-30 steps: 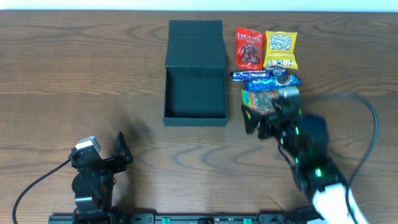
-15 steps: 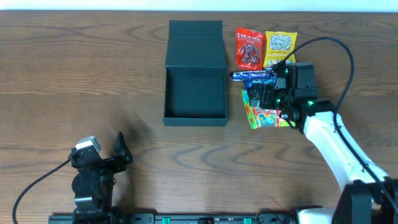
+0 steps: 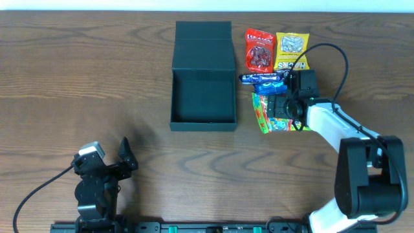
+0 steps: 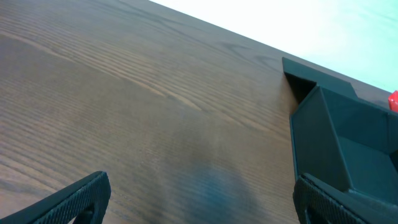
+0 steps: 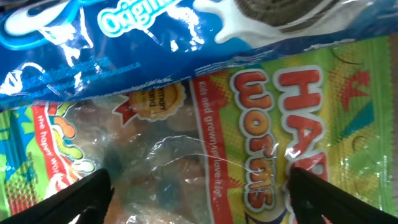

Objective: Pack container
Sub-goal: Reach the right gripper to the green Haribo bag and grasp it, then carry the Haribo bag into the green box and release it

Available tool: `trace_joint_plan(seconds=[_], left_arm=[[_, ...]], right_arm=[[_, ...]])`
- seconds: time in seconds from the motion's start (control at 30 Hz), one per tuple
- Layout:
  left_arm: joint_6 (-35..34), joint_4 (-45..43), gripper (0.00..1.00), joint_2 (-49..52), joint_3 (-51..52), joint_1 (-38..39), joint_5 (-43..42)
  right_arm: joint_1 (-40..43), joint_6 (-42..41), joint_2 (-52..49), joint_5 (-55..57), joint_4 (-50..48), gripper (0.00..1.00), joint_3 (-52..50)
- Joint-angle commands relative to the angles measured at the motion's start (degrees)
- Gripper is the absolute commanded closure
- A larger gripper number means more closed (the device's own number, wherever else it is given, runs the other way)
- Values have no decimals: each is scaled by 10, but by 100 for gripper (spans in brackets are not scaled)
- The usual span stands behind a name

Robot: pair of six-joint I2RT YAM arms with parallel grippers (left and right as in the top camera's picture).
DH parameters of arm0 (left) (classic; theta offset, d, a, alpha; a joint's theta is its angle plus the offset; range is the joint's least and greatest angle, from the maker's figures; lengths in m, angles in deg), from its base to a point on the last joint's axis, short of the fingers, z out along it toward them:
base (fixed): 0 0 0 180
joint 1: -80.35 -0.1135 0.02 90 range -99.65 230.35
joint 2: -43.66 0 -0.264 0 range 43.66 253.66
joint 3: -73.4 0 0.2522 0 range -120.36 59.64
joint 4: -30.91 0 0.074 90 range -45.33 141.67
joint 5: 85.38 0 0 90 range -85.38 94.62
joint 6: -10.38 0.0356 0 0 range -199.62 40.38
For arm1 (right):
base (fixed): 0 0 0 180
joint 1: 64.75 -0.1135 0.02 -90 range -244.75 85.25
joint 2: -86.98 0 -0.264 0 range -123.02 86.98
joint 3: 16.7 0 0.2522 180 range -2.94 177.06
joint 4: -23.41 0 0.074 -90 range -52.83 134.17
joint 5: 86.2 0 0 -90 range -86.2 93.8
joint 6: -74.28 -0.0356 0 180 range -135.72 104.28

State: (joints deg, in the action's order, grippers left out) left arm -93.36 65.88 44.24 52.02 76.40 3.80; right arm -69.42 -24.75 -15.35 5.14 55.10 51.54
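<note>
The dark green container (image 3: 202, 97) stands open at the table's middle back, its lid flap (image 3: 204, 45) folded away behind it; its near corner shows in the left wrist view (image 4: 348, 143). My right gripper (image 3: 279, 107) is open, low over the green and yellow gummy worms packet (image 3: 264, 120), just right of the container. In the right wrist view my fingers (image 5: 199, 199) straddle that packet (image 5: 249, 124), with the blue cookie packet (image 5: 124, 37) just beyond. My left gripper (image 3: 126, 158) is open and empty at the front left, as the left wrist view (image 4: 199, 202) also shows.
A red snack packet (image 3: 259, 50) and a yellow snack packet (image 3: 292, 52) lie behind the blue cookie packet (image 3: 265, 79), right of the lid. The right arm's black cable (image 3: 336, 58) loops above the snacks. The wooden table (image 3: 77, 77) stretches left of the container.
My right arm has settled low over the gummy worms packet. The left arm has not moved.
</note>
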Motion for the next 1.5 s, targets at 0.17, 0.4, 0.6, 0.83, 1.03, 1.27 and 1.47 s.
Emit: trace_joint_plan(seconds=[0.17,0.4,0.6,0.83,1.03,1.27,1.47], left_arm=[[-4,4,5,-3,12,2,10],[-4,4,5,-3,12,2,10],[-4,4,5,-3,12,2,10],[-4,4,5,-3,12,2,10],[-4,4,5,-3,12,2,10],[-4,4,5,-3,12,2,10],[-4,4,5,-3,12,2,10]], right_arm=[[11,5,-103,8,17,52,3],[9,-4,-105,-4,65,99,3],[8,-14,-72,-59,155,99,43],[-35,43,45,-64,220,99,135],[-144,177,121,-121,140,99,187],[-219,348,89,-292,37,99,188],[-232,349,21,-294,27,98,188]])
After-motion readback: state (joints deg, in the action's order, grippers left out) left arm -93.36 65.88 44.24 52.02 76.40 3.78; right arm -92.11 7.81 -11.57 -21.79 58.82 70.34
